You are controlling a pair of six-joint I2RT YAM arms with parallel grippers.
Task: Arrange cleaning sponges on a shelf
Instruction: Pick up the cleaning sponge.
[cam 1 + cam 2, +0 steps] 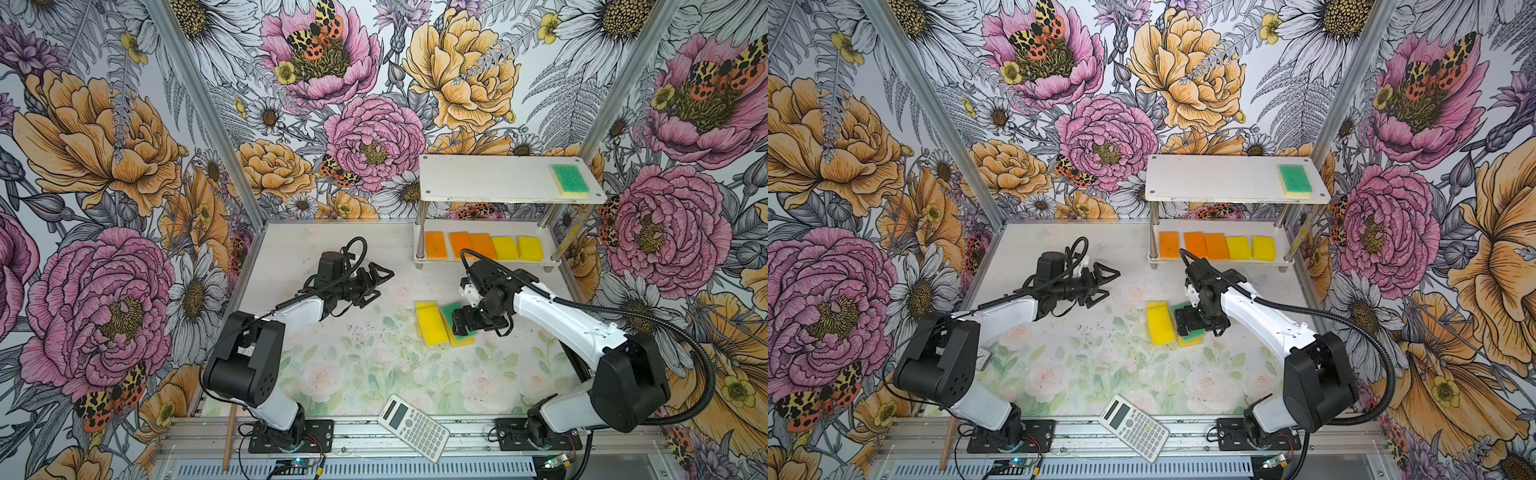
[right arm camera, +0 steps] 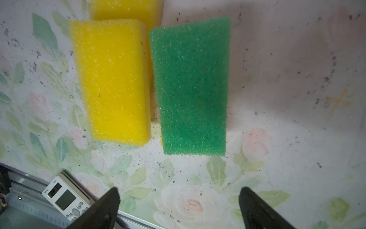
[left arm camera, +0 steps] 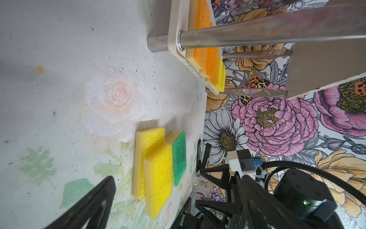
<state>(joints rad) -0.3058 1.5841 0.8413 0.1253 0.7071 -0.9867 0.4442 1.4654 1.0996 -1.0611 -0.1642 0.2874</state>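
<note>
1. Hovering over the green-topped rectangular foam sponge (image 2: 192,85) on the table (image 1: 353,353), the right gripper (image 2: 179,196) has its jaws apart, empty.
2. Two yellow foam sponges (image 2: 112,79) overlap just beside it.
3. The left gripper (image 1: 384,284) is also spread and empty.
4. The white two-tier shelf (image 1: 478,178) holds six more sponges (image 1: 505,248).

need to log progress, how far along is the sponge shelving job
Done: six sponges sit on the shelf, five in a row on the lower board and a green one on top. In hand: nothing yet; the right fingers, open, hang over the green sponge on the table. Left: it and at least two yellow sponges.
</note>
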